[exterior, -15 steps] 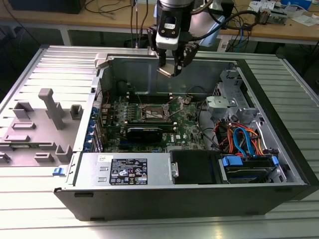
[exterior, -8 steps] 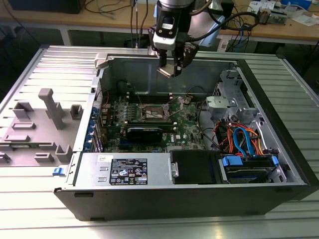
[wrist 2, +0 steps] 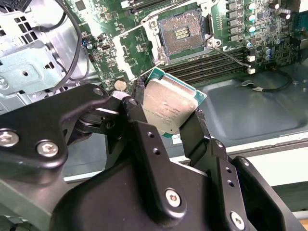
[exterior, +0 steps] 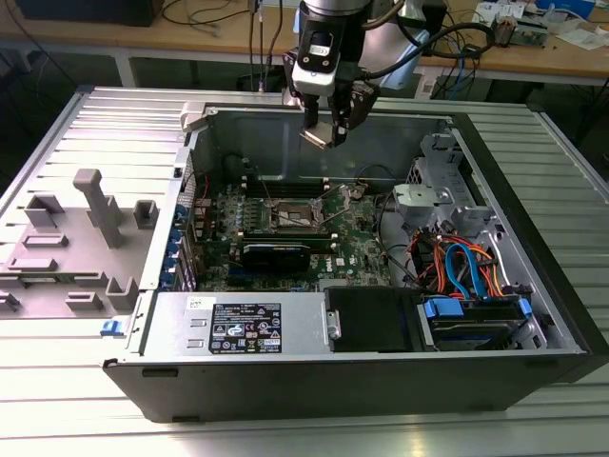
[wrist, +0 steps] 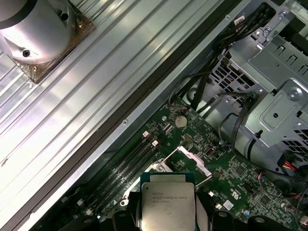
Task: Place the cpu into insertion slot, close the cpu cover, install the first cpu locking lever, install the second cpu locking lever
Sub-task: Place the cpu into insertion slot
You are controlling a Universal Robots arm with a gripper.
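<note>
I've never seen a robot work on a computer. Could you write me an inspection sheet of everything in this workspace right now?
Surface: ribbed metal table carrying an open computer case.
Job's things: cpu held above the motherboard; insertion slot bare; cpu cover appears swung open.
Clutter: grey fixture blocks on the table, at the exterior view's left.
Grippers: gripper shut on the cpu's edges.
Cables: orange and blue cables inside the case, at the exterior view's right.
Surroundings: wooden benches behind, with wires on them.
</note>
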